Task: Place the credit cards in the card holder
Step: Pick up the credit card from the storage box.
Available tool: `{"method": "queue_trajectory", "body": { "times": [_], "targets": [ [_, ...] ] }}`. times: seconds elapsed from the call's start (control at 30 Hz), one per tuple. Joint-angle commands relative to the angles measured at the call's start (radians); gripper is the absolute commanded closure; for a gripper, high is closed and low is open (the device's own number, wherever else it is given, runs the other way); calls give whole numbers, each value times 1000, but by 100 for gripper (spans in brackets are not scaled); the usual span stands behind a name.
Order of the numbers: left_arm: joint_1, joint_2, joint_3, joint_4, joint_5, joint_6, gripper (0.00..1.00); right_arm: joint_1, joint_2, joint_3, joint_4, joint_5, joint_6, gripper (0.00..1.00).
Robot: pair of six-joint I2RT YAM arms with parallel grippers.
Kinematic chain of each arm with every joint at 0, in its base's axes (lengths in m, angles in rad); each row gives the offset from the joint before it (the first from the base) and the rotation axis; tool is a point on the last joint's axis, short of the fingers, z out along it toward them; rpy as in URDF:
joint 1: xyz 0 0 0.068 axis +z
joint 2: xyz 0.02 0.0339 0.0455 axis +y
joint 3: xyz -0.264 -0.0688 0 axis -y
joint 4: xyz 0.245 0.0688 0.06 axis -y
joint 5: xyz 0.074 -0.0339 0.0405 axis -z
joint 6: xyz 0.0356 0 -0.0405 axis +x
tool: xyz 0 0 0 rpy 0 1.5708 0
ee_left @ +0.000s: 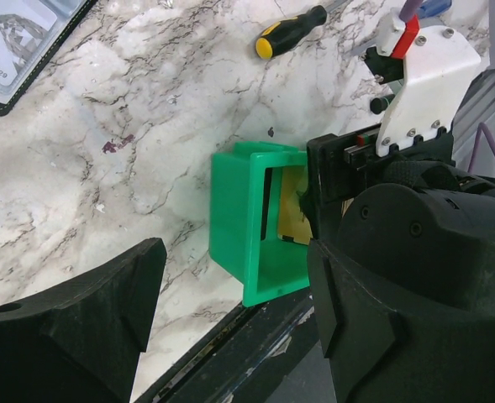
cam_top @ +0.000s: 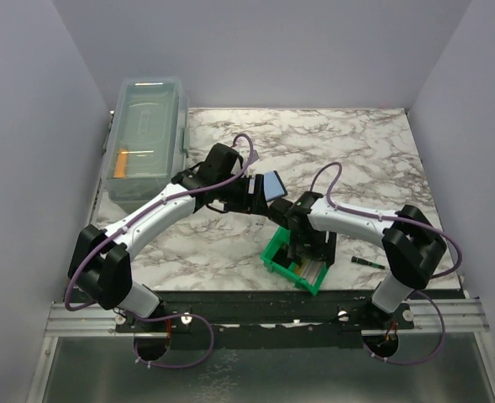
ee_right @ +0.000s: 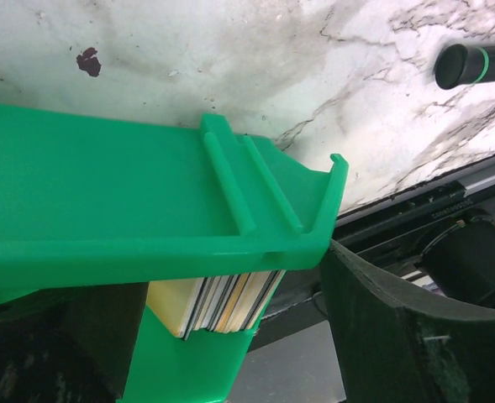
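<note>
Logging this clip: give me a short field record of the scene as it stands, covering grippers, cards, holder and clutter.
left gripper: open, empty, near the green bin
right gripper: open, lowered into the bin, straddling the cards
credit cards: stacked on edge in the bin
card holder: lying open on the table, untouched
clutter: yellow-handled screwdriver, dark screwdriver, clear lidded box

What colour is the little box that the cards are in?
Bright green. The bin shows best in the right wrist view.
</note>
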Motion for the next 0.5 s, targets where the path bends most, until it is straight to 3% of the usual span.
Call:
{"method": "queue_trajectory", "body": {
  "times": [0.0, 0.47],
  "targets": [
    [-4, -28, -4, 2, 13, 17, 25, 7, -35, -5, -64, 57, 14, 24],
    [-4, -26, 5, 0, 17, 15, 25, 7, -65, 19, -74, 41, -15, 51]
  ]
}}
